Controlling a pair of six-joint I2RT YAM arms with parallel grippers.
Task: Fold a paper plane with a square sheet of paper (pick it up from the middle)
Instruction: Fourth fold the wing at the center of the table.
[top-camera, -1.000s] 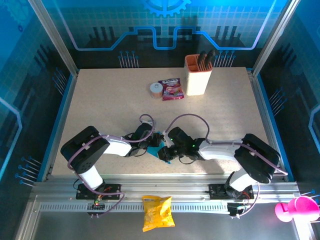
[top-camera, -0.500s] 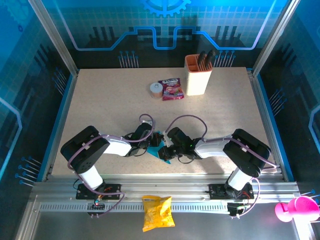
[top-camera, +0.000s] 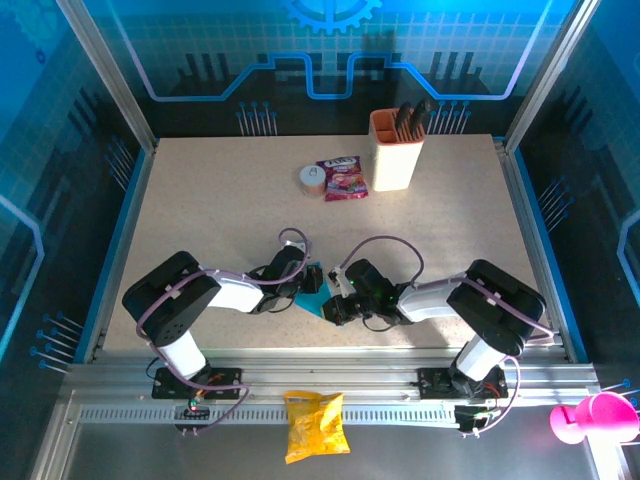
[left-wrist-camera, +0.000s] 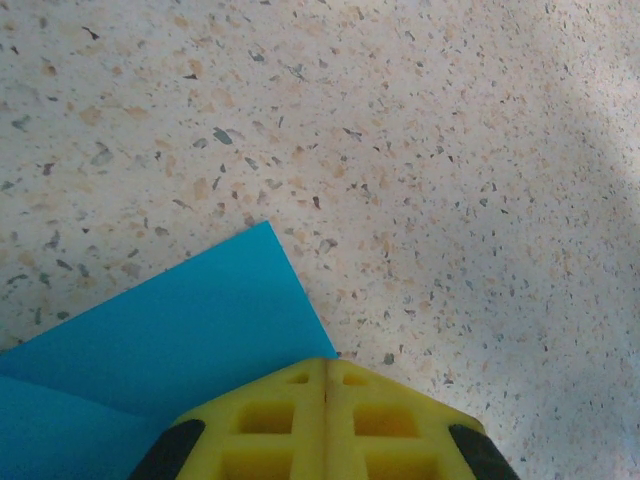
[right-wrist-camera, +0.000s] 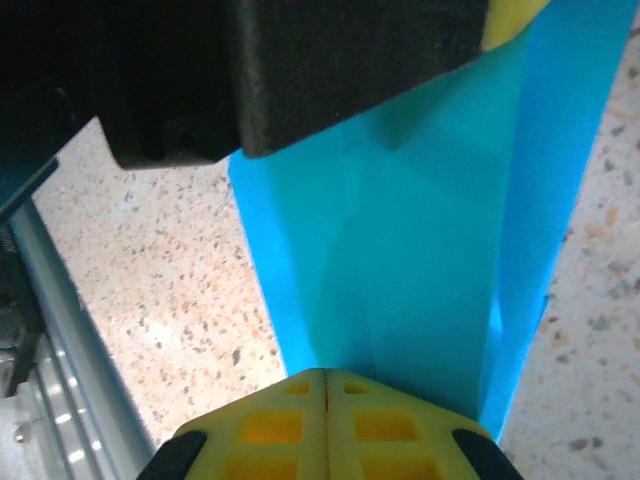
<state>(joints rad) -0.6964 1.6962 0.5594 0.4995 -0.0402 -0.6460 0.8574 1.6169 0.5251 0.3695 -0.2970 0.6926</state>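
The square sheet of paper is bright cyan-blue and lies folded on the table between the two grippers, near the front edge. My left gripper is shut; in the left wrist view its yellow fingertips rest on the right edge of the paper, which lies flat. My right gripper is shut too. In the right wrist view its gripper sits on the near end of the folded paper, whose layered strip runs away towards the left gripper's black body.
At the back stand a cream holder with an orange rim, a red-purple snack packet and a small roll. A yellow crisp bag lies on the front rail. A pink object sits at the bottom right.
The right gripper has slid a little along the paper towards the near edge, and its arm has swung. More of the paper shows between the grippers. The left arm has stayed still.
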